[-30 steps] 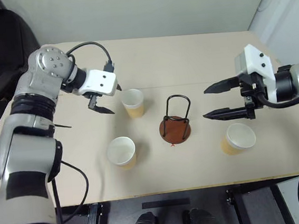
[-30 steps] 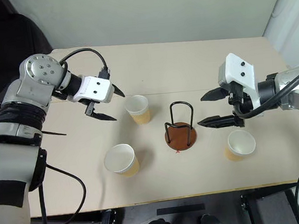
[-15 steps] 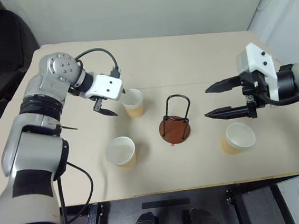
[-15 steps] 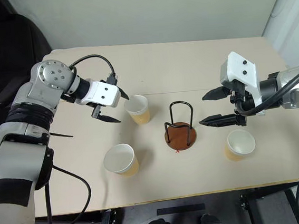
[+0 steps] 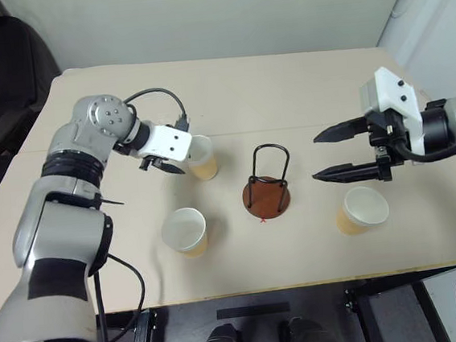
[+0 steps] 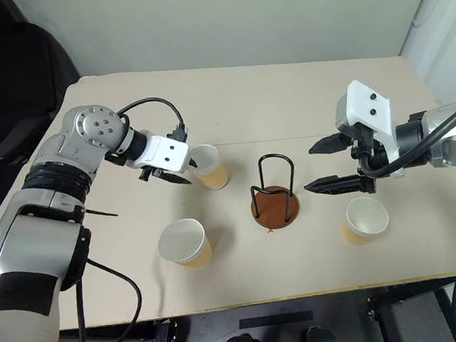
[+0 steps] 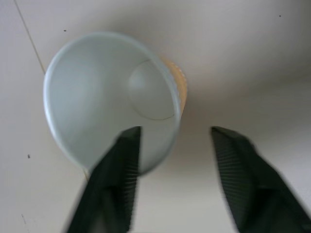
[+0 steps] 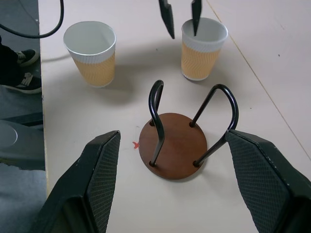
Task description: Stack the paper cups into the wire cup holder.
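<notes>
Left wrist view: left end effector apart, straddling paper cup rim.

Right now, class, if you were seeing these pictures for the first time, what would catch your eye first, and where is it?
The left pincer straddles the rim of the far paper cup, one finger inside. The empty wire cup holder stands mid-table, with the open right pincer hovering beside it.
</notes>
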